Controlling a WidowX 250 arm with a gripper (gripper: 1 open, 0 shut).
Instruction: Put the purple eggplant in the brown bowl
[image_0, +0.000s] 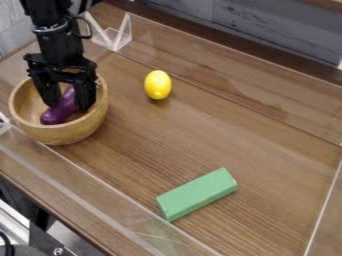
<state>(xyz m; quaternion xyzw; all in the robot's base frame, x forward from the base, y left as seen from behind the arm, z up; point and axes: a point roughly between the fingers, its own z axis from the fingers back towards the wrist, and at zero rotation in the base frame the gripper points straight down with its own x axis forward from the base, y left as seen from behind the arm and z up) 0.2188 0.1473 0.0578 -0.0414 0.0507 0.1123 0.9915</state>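
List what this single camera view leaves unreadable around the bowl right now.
- purple eggplant: the pincer covers its upper end; contact or clearance unreadable.
- brown bowl: its near wall hides the floor, so where the eggplant rests is unseen.
- Arm: cut off by the top edge.

I see my black gripper (64, 92) pointing straight down over the wide light-brown wooden bowl (83, 125) at nine o'clock on the wooden table (241, 110), jaws spread. The glossy purple eggplant (58, 107) lies inside the bowl between the fingers. A round yellow lemon (158, 85) sits toward twelve o'clock; a flat green rectangular block (197, 193) lies at five o'clock.
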